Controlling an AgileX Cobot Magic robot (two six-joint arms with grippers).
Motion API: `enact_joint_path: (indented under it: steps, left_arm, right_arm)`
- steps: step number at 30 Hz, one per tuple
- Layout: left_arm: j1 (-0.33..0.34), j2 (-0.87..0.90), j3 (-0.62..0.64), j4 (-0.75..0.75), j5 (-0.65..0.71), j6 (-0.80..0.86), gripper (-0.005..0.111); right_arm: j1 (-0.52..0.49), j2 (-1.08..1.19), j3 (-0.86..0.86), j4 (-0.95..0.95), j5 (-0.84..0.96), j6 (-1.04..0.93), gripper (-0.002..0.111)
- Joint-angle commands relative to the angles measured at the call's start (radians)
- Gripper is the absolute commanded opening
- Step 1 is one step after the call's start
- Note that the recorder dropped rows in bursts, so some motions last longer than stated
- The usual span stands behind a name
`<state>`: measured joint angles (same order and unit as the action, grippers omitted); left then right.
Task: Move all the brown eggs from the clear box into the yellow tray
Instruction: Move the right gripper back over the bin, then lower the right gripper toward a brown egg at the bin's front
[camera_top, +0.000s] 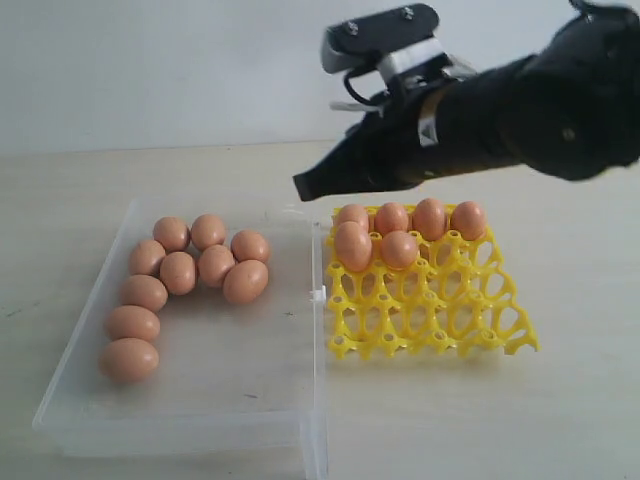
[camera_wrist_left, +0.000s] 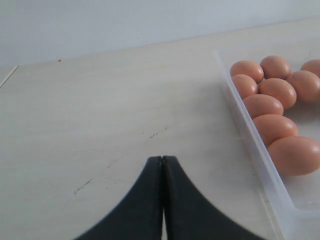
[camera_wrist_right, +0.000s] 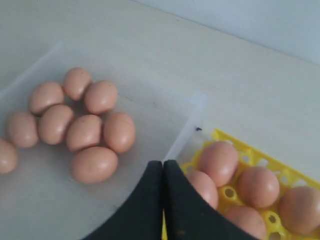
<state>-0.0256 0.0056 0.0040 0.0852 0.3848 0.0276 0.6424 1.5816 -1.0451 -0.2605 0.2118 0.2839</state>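
Right gripper (camera_wrist_right: 163, 163): closed, empty, above box (camera_top: 230, 375), far right.
Left gripper (camera_wrist_left: 161, 159): closed, empty.
Next: we open wide, straddle one right-side egg (camera_top: 246, 282), squeeze gently.

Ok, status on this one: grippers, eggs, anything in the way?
Left gripper and right gripper: jaws shut, empty. Ten brown eggs in clear box, six in yellow tray. Nothing seen in the way.

The brown eggs (camera_top: 178, 272) are plain orange-brown to tan. The clear box (camera_top: 200, 400) is colourless and transparent, and the desk (camera_top: 580, 400) shows through it, pale beige with faint dark scuffs. The yellow tray (camera_top: 440, 320) is a bright yellow openwork grid. The left gripper (camera_wrist_left: 162, 160) and the right gripper (camera_wrist_right: 163, 164) are matte black. The wall (camera_top: 150, 70) is off-white.
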Motion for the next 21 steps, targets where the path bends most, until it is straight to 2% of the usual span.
enact_joint_path:
  steps: [1,3,6,8,11,14,16,21]
  left_arm:
    - [-0.005,-0.006,-0.004,-0.005,-0.006,-0.003,0.0]
    - [-0.005,-0.006,-0.004,-0.005,-0.006,-0.003,0.0]
    - [-0.005,-0.006,-0.004,-0.005,-0.006,-0.003,0.0]
    - [-0.005,-0.006,-0.004,-0.005,-0.006,-0.003,0.0]
    - [-0.005,-0.006,-0.004,-0.005,-0.006,-0.003,0.0]
    - [-0.005,-0.006,-0.004,-0.005,-0.006,-0.003,0.0]
    - [-0.005,-0.006,-0.004,-0.005,-0.006,-0.003,0.0]
    - [-0.005,-0.006,-0.004,-0.005,-0.006,-0.003,0.0]
  right_arm:
    - [0.074,0.025,-0.18,0.407,0.276,-0.455,0.0]
    - [0.089,0.076,-0.28,0.626,0.487,-0.669,0.0]
    - [0.095,0.17,-0.4,0.758,0.725,-0.78,0.0]
    - [0.103,0.23,-0.459,0.72,0.774,-0.754,0.0]
    - [0.113,0.324,-0.565,0.545,0.775,-0.651,0.0]
    - [0.113,0.384,-0.638,0.531,0.788,-0.651,0.0]
    - [0.119,0.467,-0.734,0.517,0.871,-0.686,0.0]
    - [0.179,0.656,-0.983,0.362,0.948,-0.688,0.001]
